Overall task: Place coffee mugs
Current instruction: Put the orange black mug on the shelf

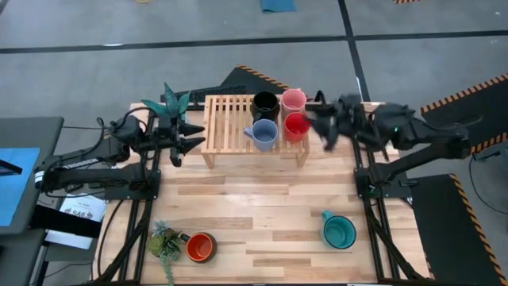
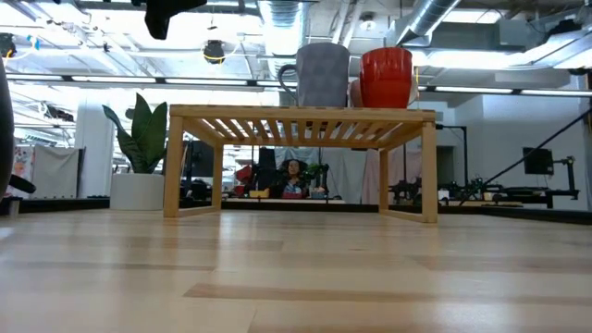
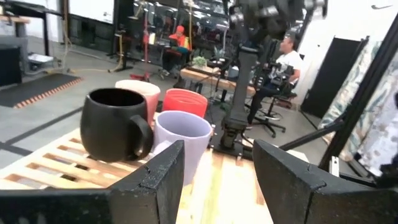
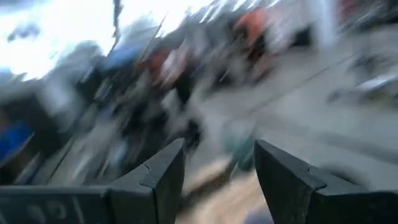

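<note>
Four coffee mugs were seen standing together on the right half of a slatted wooden rack [image 1: 230, 119] at the far side of the table [image 1: 262, 206]. The black mug [image 1: 264, 104] and the pale pink mug [image 1: 293, 100] were set in the back row, with the blue-grey mug [image 1: 263, 133] and the red mug [image 1: 296, 126] in front of them, all close together. From the low view, the blue-grey mug [image 2: 321, 75] and the red mug [image 2: 386, 77] were seen upright on top of the rack [image 2: 301, 125].

Two mugs were left on the near part of the table, well apart from each other. The dark mug with the orange inside [image 1: 200, 247] was placed near the left corner, just beside a small potted plant [image 1: 164, 242]. The teal mug [image 1: 339, 231] was found near the right edge, upright, with its handle turned toward the far left.

The left claw [image 1: 187, 133] was held just beside the left end of the rack, empty, with its fingers spread; in its wrist view, the black mug [image 3: 115, 124] and the blue-grey mug [image 3: 181, 143] were seen beyond the gap. A second potted plant [image 1: 169, 102] stood behind that arm.

The right claw [image 1: 325, 125] was held in the air just beside the right end of the rack, near the red mug. Its fingers were spread, and nothing was gripped between them.
</note>
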